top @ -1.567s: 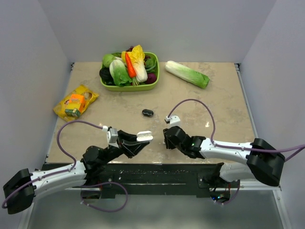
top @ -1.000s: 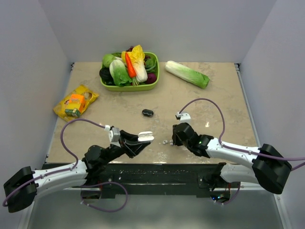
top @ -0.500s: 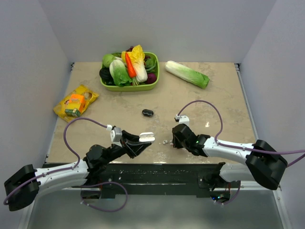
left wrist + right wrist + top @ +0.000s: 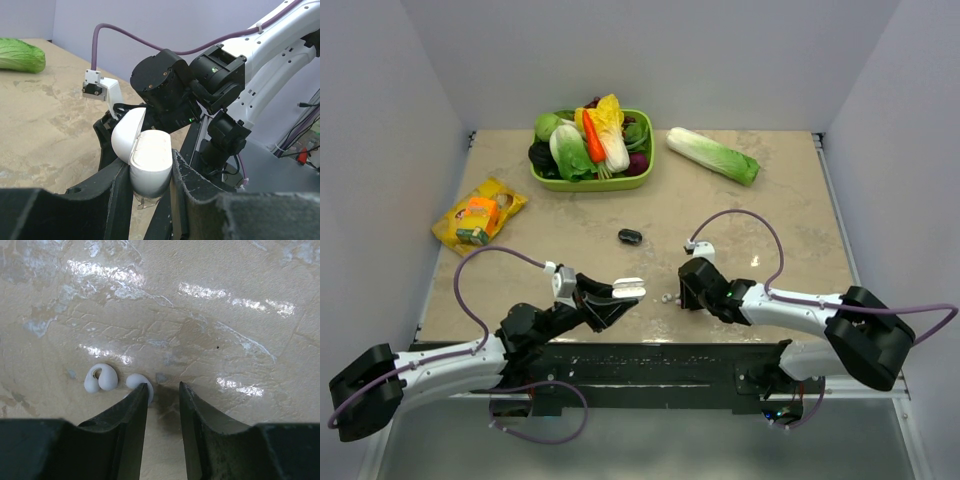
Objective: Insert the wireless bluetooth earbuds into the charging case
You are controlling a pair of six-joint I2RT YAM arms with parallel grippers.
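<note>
- In the lower middle of the left wrist view, the left gripper (image 4: pixel 149 186) is pinching the charging case (image 4: pixel 146 152) by its base, the lid hanging open toward the upper left
- In the lower part of the right wrist view, the right gripper (image 4: pixel 162 392) is hovering slightly spread over the bare table (image 4: pixel 225 315), holding nothing
- Both earbuds (image 4: pixel 100 378) are lying at its left, one tucked against the outside of the picture-left jaw
- Closing here is risking a miss, or flicking that bud across the glossy top, since it is sitting outside the gap
- Farther up the overhead view, the black oval object (image 4: pixel 630 236) is lying well apart
</note>
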